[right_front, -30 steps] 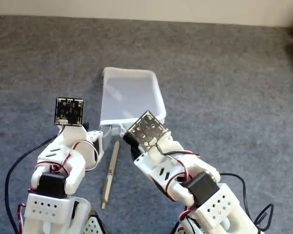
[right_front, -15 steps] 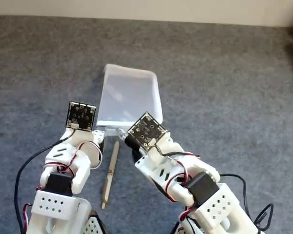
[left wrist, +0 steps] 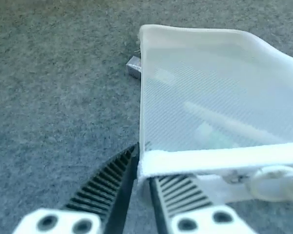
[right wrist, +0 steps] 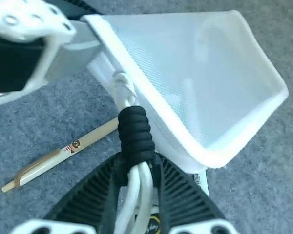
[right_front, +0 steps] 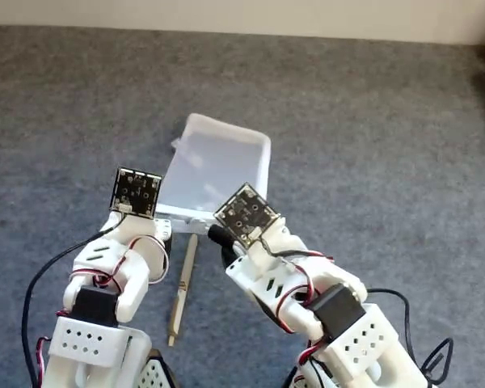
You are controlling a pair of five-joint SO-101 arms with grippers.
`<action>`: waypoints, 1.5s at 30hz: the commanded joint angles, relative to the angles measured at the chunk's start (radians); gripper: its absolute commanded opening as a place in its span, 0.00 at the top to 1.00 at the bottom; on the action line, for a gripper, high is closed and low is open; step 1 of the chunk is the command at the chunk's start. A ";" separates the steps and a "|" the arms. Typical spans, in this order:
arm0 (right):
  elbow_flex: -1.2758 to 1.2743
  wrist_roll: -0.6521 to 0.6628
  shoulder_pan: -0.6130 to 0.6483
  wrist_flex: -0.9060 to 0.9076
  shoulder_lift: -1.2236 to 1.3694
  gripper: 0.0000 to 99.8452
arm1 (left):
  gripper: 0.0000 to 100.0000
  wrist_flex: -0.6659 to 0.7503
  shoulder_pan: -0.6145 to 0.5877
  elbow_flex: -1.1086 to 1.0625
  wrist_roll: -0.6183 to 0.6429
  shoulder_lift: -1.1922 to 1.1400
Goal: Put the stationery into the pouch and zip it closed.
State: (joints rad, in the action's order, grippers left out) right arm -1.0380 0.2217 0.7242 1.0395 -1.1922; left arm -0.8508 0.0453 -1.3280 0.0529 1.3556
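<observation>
1. Both pincers are clamped. The left gripper (left wrist: 144, 165) pinches the near corner of the pouch (left wrist: 210, 97) at its mouth edge, and the right gripper (right wrist: 136, 160) grips the black-ribbed zip pull on its white cord.
2. That thin hem could slide from the left jaws if the right arm pushes, collapsing the mouth.
3. The pen's tip sits by the zip cord (right wrist: 122, 83), so it may snag there and miss the opening.
4. The pouch seems lifted at its near end, so its contents might shift.
5. A pen (right wrist: 58, 157) lies on the carpet (right_front: 372, 121) beside the arms, where it could be knocked away.

Pouch (right_front: 217, 162) far end farther right.
</observation>
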 commanded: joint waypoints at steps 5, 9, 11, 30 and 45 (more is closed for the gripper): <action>0.070 -0.009 -0.070 0.019 -0.019 0.99 | 0.99 -0.031 -0.059 0.073 -0.003 0.015; 0.068 -0.009 -0.107 0.019 -0.019 0.99 | 0.99 -0.032 -0.084 0.073 -0.003 0.015; 0.068 -0.009 -0.131 0.019 -0.019 0.99 | 0.99 -0.032 -0.094 0.073 -0.003 0.015; 0.070 -0.003 -0.269 0.018 -0.019 0.99 | 0.99 -0.032 -0.197 0.084 0.040 0.015; 0.076 -0.009 -0.407 0.013 -0.019 0.99 | 0.99 -0.034 -0.232 0.084 0.041 0.015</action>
State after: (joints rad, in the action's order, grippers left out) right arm -1.0380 0.2232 0.3775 1.0503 -1.1922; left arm -0.8769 -0.1358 -1.3142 0.0806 1.3556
